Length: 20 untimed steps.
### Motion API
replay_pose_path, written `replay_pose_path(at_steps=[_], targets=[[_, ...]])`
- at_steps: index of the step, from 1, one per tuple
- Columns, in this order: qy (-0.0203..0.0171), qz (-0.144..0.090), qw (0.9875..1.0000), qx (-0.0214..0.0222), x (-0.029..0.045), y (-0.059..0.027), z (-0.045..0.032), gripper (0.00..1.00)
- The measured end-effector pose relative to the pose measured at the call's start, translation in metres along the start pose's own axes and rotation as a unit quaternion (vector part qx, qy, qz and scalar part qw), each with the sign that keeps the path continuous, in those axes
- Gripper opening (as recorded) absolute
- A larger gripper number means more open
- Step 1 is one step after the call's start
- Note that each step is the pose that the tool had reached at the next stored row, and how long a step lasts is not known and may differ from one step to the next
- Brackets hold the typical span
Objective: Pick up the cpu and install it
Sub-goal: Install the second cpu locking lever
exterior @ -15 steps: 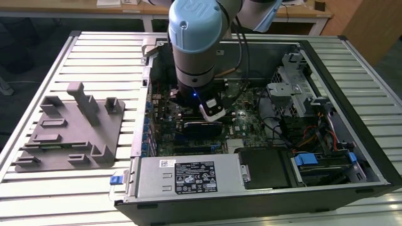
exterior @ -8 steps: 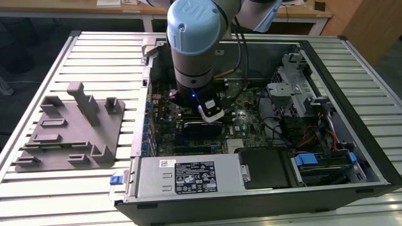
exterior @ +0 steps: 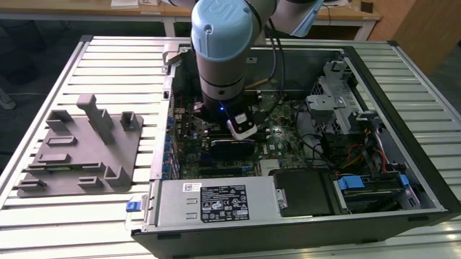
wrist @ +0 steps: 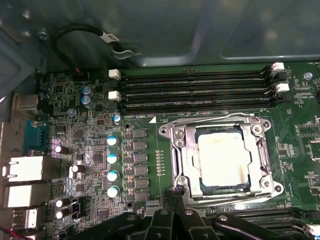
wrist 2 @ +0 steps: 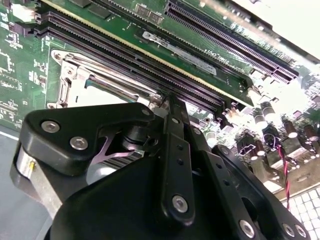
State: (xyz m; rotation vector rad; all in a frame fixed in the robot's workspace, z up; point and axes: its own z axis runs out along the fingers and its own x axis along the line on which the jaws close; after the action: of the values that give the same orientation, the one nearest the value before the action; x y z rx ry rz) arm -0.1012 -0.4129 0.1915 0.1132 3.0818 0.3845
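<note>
The cpu (wrist: 224, 160), a flat square chip with a pale silvery top, lies inside the metal socket frame (wrist: 178, 150) on the green motherboard (wrist: 90, 150). My gripper (wrist: 174, 192) stands just beside one edge of the socket frame, its black fingers drawn together and shut with nothing seen between them. In the second wrist view the gripper (wrist 2: 167, 100) has its tips meeting right at the socket frame (wrist 2: 70, 75). In the exterior view the arm (exterior: 223, 65) reaches straight down into the open computer case (exterior: 403, 135).
Long memory slots (wrist: 195, 87) run alongside the socket. Blue-topped capacitors (wrist: 112, 165) and rear ports (wrist: 25, 170) stand close by. A grey fixture tray (exterior: 79, 156) sits on the slatted table (exterior: 43, 226) at the exterior view's left. A power supply (exterior: 216, 202) and drive cage (exterior: 338, 108) fill the case.
</note>
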Motion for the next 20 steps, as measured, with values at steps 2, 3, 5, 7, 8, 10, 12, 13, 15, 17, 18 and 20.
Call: replay_pose_path(at_steps=[2,3,5,7,8,10,12,13,15,17,18,20], targets=[[-0.0002,0.000,1.0000,0.0011,0.0000,0.0004,-0.0015,0.11],[-0.0002,0.000,1.0000,0.0023,0.0000,0.0007,-0.0026,0.11],[-0.0004,0.000,1.0000,0.0049,-0.0001,0.0013,-0.0050,0.11],[-0.0006,0.000,1.0000,0.0084,-0.0002,0.0020,-0.0078,0.11],[-0.0007,0.000,0.9999,0.0103,-0.0002,0.0024,-0.0094,0.11],[-0.0009,-0.001,0.9999,0.0137,-0.0003,0.0033,-0.0128,0.11],[-0.0012,-0.001,0.9999,0.0169,-0.0004,0.0044,-0.0165,0.11],[-0.0013,-0.001,0.9998,0.0186,-0.0004,0.0050,-0.0184,0.11],[-0.0017,-0.001,0.9997,0.0231,-0.0005,0.0064,-0.0227,0.11],[-0.0022,0.000,0.9996,0.0290,-0.0006,0.0079,-0.0267,0.11],[-0.0025,0.000,0.9995,0.0328,-0.0006,0.0086,-0.0285,0.11],[-0.0035,0.000,0.9990,0.0457,-0.0006,0.0096,-0.0300,0.11]])
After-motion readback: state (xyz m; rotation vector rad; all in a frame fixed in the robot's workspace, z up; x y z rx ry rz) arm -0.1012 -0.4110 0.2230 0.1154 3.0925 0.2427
